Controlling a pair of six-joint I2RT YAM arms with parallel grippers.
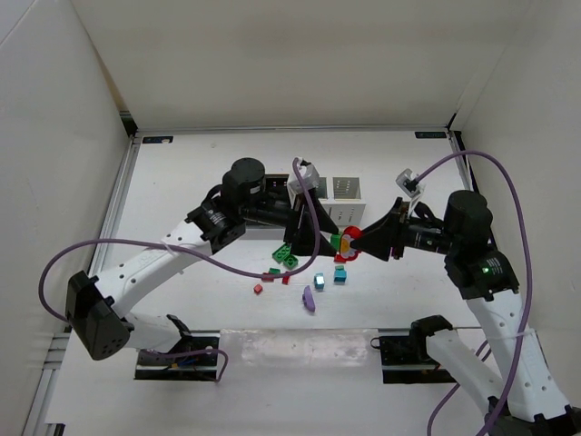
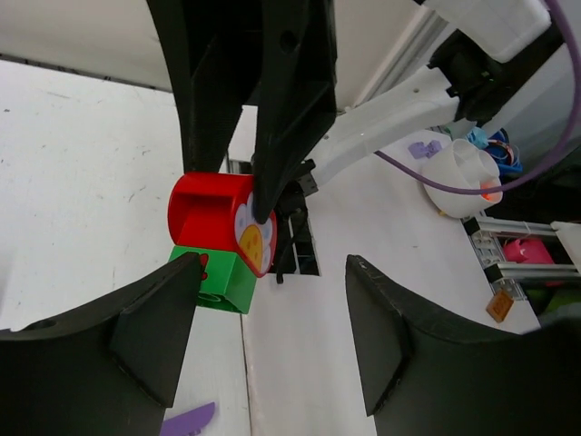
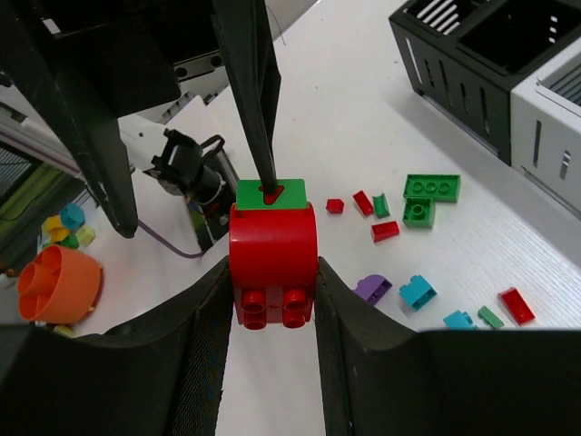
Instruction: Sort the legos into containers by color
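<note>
— Above the middle of the table (image 1: 182, 182), just in front of the containers (image 1: 345, 188), I have a red brick (image 3: 272, 241) hanging in the air with a green brick (image 3: 270, 193) snapped onto it.

— Who holds it?

— My right gripper (image 3: 270, 282), pads pressed on the red brick's two flat sides. My left gripper (image 2: 272, 272) stands spread right beside it, holding nothing. One of its fingers is at the green brick, touching or nearly; I cannot tell which.

— How will the pair handle?

— Light, I judge, and hard. It is glossy moulded plastic, stiff and not fragile, but slick under the pads. The red one is rounded on one side, so the flat sides are where to pinch. The green one is small, so I would take it across two opposite faces and pull it straight off, since two colours cannot share a bin.

— And underneath?

— The loose legos (image 1: 319, 280) lie scattered on the table: green, red, teal, purple. The top is white, flat and smooth, and a dropped brick would probably skid.

— Room to work?

— Tight. The arms meet nose to nose, with the containers near behind and white walls (image 1: 272, 54) around.
</note>
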